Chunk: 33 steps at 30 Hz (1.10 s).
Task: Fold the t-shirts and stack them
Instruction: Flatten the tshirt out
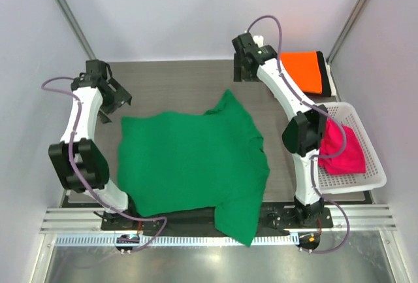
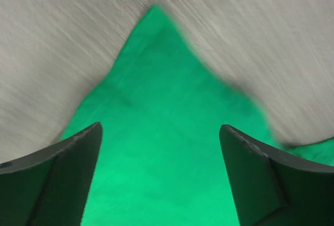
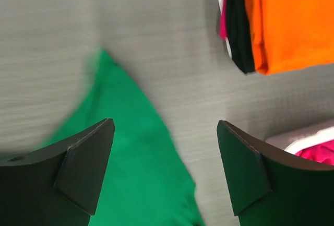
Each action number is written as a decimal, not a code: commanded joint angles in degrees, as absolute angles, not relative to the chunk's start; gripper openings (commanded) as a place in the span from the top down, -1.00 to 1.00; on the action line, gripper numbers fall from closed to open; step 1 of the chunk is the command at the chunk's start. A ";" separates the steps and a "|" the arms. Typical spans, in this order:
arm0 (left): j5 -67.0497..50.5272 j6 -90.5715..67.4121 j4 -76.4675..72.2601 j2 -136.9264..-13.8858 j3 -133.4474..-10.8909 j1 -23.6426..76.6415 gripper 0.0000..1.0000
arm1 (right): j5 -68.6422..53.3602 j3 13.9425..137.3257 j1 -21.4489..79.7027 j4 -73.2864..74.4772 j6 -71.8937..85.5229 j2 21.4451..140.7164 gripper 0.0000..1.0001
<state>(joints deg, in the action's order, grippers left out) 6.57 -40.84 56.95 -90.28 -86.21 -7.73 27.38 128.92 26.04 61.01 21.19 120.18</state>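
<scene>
We note a soft green tee (image 1: 192, 159) spread flat mid-table, one corner spilling over the near edge. At the right edge, a white mesh basket (image 1: 377, 165) holds a crumpled pink tee (image 1: 343, 149). At the far-right corner, an orange tee (image 1: 304, 70) lies folded square on a black tee (image 3: 240, 22). The left gripper (image 2: 160, 126) and right gripper (image 3: 165, 121) both gape wide and empty over pointed green corners.

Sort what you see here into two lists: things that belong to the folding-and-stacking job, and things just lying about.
Job: green t-shirt, orange t-shirt, black t-shirt, pink t-shirt.
Lying about: white mesh basket.
</scene>
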 commanded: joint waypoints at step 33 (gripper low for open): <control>-6.67 -30.76 48.43 -51.87 -51.86 -7.82 -0.89 | -11.69 124.53 25.66 29.09 34.89 138.68 -0.65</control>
<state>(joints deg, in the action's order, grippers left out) -4.60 -32.88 46.59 -55.31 -52.82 -7.92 -11.00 119.94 25.61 30.30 32.84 137.62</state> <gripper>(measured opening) 0.944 0.830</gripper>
